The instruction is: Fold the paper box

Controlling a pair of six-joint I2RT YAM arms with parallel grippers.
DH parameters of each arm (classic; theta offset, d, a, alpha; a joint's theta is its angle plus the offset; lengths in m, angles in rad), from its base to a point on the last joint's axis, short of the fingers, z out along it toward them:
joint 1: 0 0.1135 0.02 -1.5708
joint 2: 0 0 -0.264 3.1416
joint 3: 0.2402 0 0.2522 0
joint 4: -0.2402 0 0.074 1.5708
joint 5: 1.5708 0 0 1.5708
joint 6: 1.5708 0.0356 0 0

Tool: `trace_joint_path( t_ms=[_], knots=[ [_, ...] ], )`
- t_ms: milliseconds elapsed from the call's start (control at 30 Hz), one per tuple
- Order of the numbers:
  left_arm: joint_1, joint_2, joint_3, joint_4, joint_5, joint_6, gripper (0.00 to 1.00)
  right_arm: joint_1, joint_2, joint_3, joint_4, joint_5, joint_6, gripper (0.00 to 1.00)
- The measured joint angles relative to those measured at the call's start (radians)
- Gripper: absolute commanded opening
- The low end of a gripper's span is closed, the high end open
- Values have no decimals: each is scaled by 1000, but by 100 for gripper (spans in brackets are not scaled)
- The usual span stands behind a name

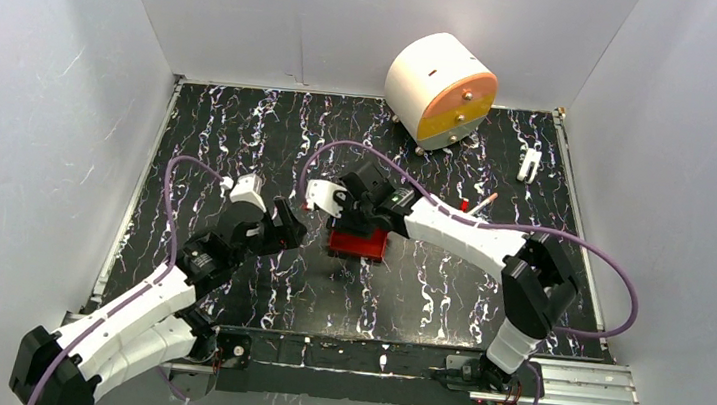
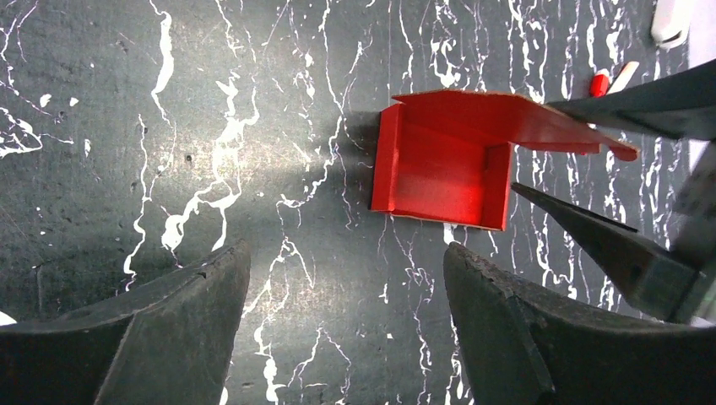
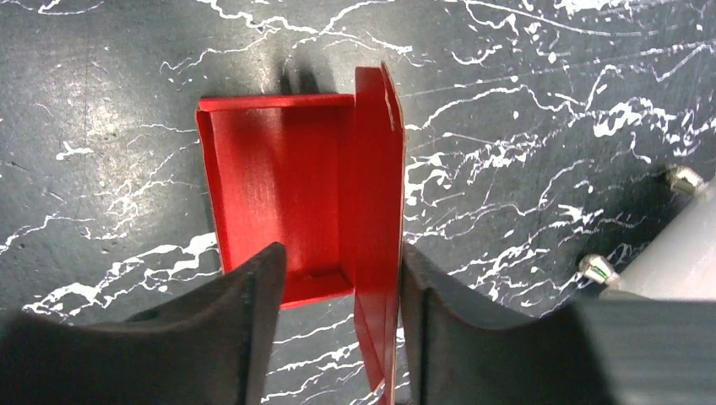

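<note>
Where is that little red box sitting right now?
In the top view, the paper box lies near the middle of the table, under the right gripper, with the left gripper just to its left.

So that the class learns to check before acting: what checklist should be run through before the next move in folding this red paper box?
1. Tray of the paper box flat on the table: ok.
2. Its lid upright between the fingers of the right gripper: ok.
3. Clamp of the right gripper on the lid: not ok, a gap shows on one side.
4. Open, empty left gripper short of the box: ok.
5. Tuck flap creased on the lid: cannot tell.
</note>
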Motion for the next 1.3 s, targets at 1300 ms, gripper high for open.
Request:
trace_joint_path(
  t_ms=[1300],
  knots=[
    [171, 727, 589, -194, 471, 669, 72, -281, -270, -427, 311, -177, 210, 38]
  ],
)
